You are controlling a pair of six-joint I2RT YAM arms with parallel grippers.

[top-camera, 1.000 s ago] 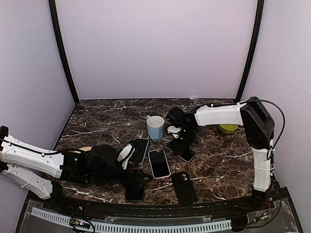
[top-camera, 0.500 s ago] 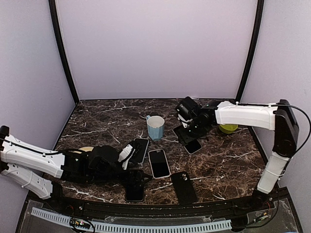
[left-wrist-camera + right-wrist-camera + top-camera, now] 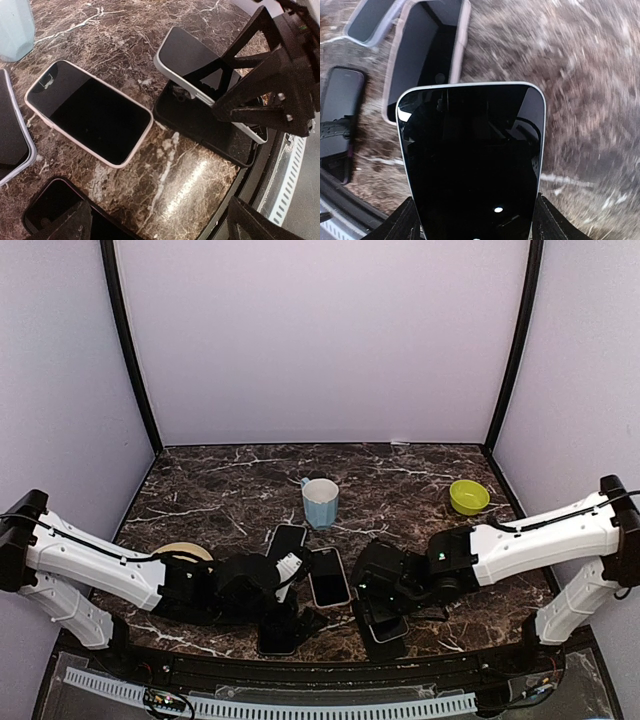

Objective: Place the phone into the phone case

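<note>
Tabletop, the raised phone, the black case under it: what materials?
Tabletop: dark marble or marble-print laminate, polished; white veins, glare patch.
Phone: glass front, glossy, mirrors its surroundings; pale rim, metal or plastic.
Phone case: matte black, no reflections, probably plastic or silicone.

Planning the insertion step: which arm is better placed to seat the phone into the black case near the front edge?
Right. The right gripper holds the silver-edged phone, tilted directly over the black case. The left gripper is open and empty, off to the side above other phones.
</note>
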